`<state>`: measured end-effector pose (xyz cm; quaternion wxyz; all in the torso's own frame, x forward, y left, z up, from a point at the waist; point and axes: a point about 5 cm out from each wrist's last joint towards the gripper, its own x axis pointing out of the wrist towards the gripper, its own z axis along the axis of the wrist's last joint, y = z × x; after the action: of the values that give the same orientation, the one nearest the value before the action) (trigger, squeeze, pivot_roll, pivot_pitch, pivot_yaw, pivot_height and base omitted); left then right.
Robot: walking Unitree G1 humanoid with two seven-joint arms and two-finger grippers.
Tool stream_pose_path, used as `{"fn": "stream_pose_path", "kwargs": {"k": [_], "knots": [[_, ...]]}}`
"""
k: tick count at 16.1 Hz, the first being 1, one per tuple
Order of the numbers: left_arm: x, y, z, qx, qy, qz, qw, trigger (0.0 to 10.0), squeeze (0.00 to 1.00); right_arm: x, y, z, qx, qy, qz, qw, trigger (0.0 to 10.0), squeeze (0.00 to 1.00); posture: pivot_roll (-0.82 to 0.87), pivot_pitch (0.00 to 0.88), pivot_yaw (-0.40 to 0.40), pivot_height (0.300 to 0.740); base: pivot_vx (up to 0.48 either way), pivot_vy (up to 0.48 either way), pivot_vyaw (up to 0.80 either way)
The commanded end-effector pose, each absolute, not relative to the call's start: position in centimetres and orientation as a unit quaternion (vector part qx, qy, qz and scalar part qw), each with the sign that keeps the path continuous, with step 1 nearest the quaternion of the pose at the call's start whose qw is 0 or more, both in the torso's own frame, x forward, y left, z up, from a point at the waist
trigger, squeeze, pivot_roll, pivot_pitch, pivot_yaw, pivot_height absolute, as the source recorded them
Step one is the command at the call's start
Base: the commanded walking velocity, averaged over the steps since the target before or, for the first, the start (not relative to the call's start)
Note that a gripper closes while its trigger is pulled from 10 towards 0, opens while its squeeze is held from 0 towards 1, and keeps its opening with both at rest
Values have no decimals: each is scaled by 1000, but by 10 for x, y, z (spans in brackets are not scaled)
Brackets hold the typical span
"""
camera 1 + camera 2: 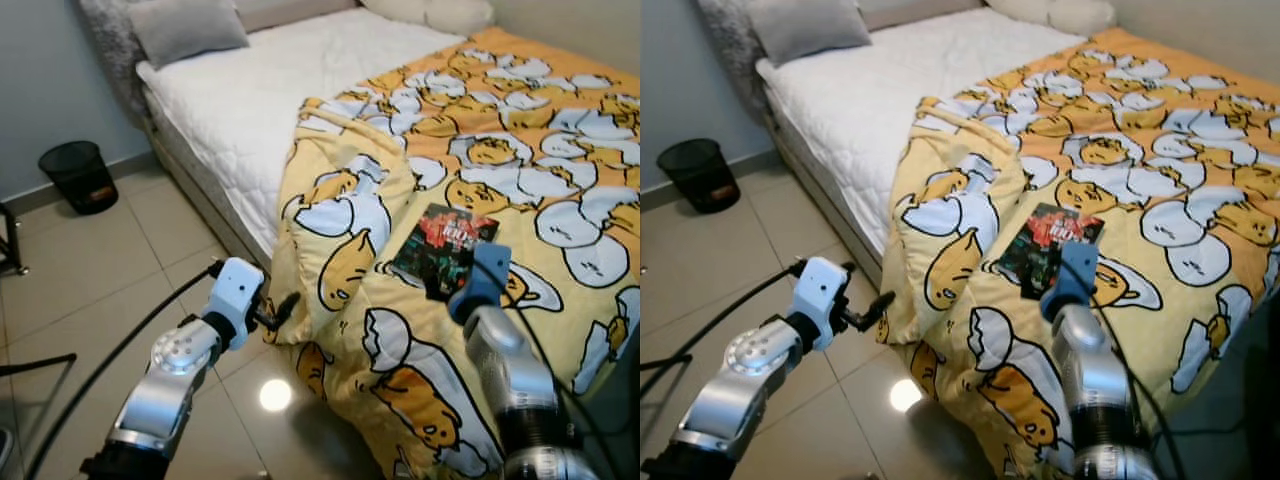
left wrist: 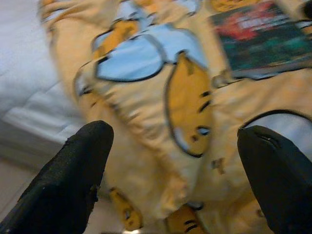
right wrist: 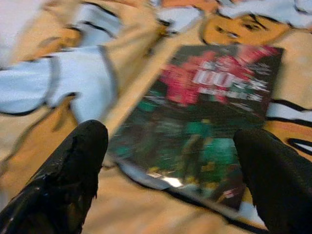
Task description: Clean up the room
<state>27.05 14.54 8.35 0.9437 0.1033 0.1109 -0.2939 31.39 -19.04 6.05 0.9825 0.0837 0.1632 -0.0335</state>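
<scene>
Book lying flat on the quilt, near the edge where the quilt folds back from the mattress; dark cover, red and green print, white lettering too blurred to read. Right gripper just short of the book's near edge, fingers spread wide on either side of it, not touching, holding nothing. Left gripper out over the floor beside the bed, aimed at the quilt's hanging fold, fingers likewise parted and empty. Yellow quilt with an egg-cartoon pattern, draped off the bed's side down toward the tiles. Grey pillow at the head of the bed. Black bin on the floor by the wall, well apart from both arms.
</scene>
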Motion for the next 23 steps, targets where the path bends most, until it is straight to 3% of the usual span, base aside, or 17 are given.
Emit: {"fn": "stream_pose_path", "kwargs": {"k": [1, 3, 4, 5, 10, 11, 19, 23], "knots": [[272, 142, 86, 103, 101, -320, 937, 10000, 882, 317, -194, 59, 97, 165, -43, 981, 10000, 1000, 65, 0, 67, 740, 0, 0, 0], [276, 140, 87, 107, 93, -341, 929, 10000, 882, 327, -205, 56, 100, 184, -69, 975, 10000, 1000, 86, 0, 61, 740, 0, 0, 0], [278, 140, 88, 99, 90, -345, 929, 10000, 886, 332, -216, 57, 98, 188, -83, 974, 10000, 643, 114, 0, 58, 740, 0, 0, 0], [278, 140, 89, 93, 91, -350, 928, 10000, 886, 335, -223, 59, 108, 189, -92, 972, 10000, 0, 118, 0, 59, 740, 0, 0, 0], [270, 146, 100, 72, 87, -376, 920, 10000, 882, 340, -244, 64, 261, 171, -127, 942, 10000, 0, 198, 0, 74, 740, 0, 0, 0], [264, 146, 103, 69, 91, -397, 911, 10000, 886, 338, -244, 60, 327, 167, -126, 921, 10000, 0, 217, 0, 77, 740, 0, 0, 0], [240, 144, 110, 48, 120, -477, 869, 10000, 886, 322, -242, 35, 342, 194, -170, 904, 10000, 0, 259, 0, 110, 740, 0, 0, 0], [236, 142, 109, 53, 131, -490, 860, 10000, 882, 320, -258, 41, 349, 151, -204, 902, 10000, 0, 257, 0, 118, 740, 0, 0, 0]]}}
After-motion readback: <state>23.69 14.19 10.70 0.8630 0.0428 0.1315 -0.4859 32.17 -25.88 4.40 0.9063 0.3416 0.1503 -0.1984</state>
